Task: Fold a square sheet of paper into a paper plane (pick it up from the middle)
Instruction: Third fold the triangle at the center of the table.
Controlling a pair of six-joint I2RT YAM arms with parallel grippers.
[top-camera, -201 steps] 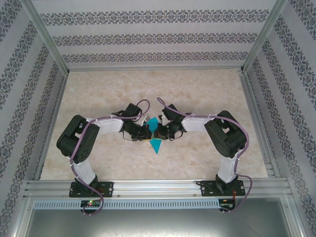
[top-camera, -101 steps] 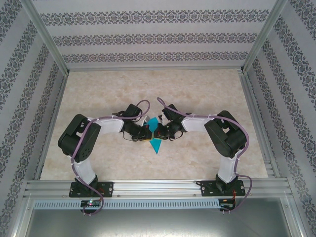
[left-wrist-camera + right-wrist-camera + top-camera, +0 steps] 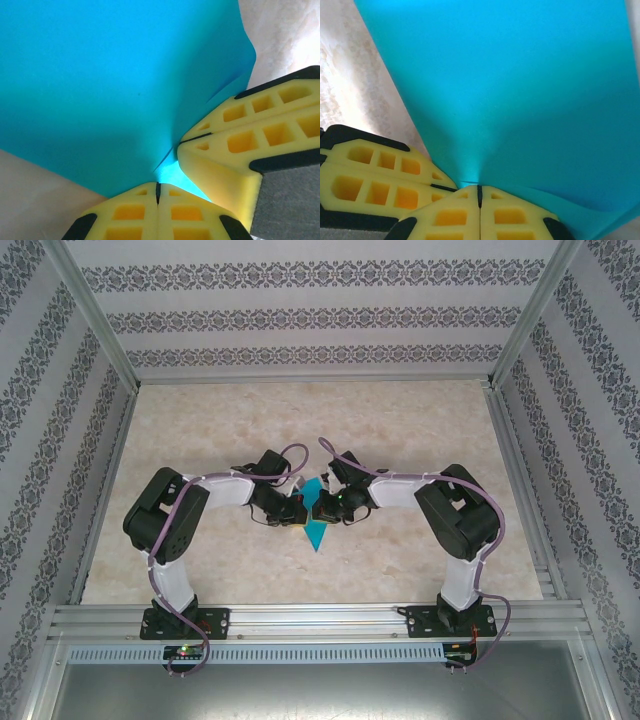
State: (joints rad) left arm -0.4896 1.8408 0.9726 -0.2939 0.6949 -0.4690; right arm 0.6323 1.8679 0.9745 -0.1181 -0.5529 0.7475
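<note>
The square sheet of paper (image 3: 317,532) is teal-blue and creased into a narrower shape whose point faces the near edge, at the middle of the table. My left gripper (image 3: 300,508) comes at it from the left and my right gripper (image 3: 326,505) from the right, tips almost meeting. In the left wrist view the left gripper (image 3: 157,192) is shut, with the paper (image 3: 110,90) pinched in its seam and the right gripper's yellow fingers (image 3: 240,140) close beside it. In the right wrist view the right gripper (image 3: 480,194) is shut on the paper (image 3: 520,85), beside the left fingers (image 3: 380,175).
The marbled beige table (image 3: 420,430) stretches open behind and to both sides of the arms. Patterned walls (image 3: 300,320) and a metal frame (image 3: 320,618) enclose it. Both arms bend inward, elbows out toward the side rails.
The left arm's elbow has shifted a little to the right, and both grippers have stayed about where they were over the paper. Both grips on the paper hold.
</note>
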